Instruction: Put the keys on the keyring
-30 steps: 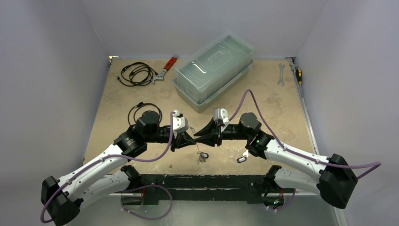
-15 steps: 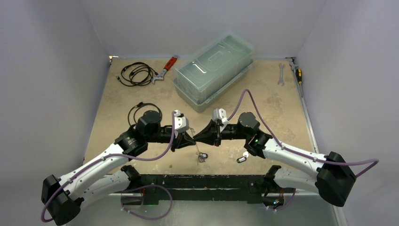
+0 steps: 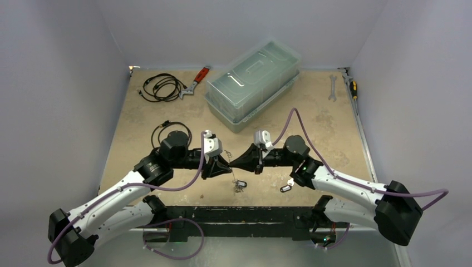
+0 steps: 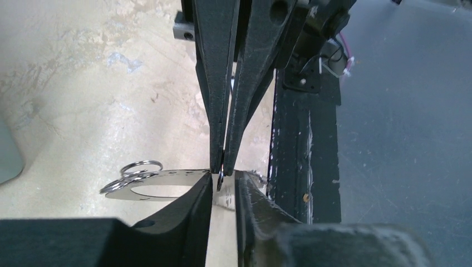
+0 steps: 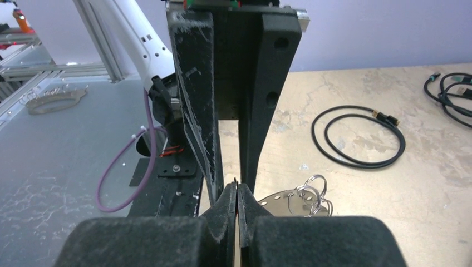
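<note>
My left gripper and right gripper meet tip to tip above the table's near middle. The keyring is a flat pale silver oval loop with small holes, and small split rings hang at its far end. It passes between my left gripper's narrow jaws, which are opening. My right gripper is shut on a thin dark metal sliver, apparently a key seen edge-on, right beside the keyring. A cluster of keys hangs from the keyring's near end. Another key lies under the right arm.
A clear plastic box stands at the back. A coiled black cable and a red-handled wrench lie back left. A black cable loop is behind the left arm. A spanner and a screwdriver lie back right.
Both grippers stay tip to tip. The right arm pushed slightly left, then eased back right. The key on the table has not moved.
</note>
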Robot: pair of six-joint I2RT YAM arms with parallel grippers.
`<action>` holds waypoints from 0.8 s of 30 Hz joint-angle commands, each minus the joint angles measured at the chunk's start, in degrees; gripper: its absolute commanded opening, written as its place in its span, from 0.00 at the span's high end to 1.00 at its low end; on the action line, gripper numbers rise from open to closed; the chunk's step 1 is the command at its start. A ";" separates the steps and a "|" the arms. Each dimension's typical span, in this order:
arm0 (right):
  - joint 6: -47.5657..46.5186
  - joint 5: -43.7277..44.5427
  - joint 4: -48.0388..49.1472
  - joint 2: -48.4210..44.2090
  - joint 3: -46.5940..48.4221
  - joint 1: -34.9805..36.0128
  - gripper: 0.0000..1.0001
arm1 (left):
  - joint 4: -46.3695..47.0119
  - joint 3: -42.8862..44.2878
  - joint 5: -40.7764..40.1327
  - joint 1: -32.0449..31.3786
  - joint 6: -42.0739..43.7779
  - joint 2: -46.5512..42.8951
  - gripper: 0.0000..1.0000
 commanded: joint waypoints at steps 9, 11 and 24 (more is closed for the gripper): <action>14.74 7.63 36.15 -2.81 -11.86 0.23 1.00 | 7.34 2.24 1.11 1.96 -2.36 -7.99 0.60; 15.30 8.68 39.48 -3.45 -12.87 0.23 1.00 | 7.74 2.13 1.22 2.42 -2.35 -8.75 0.60; 22.13 15.00 72.90 4.76 -12.99 0.59 1.00 | 19.06 -1.23 6.92 8.39 -7.80 -12.63 0.65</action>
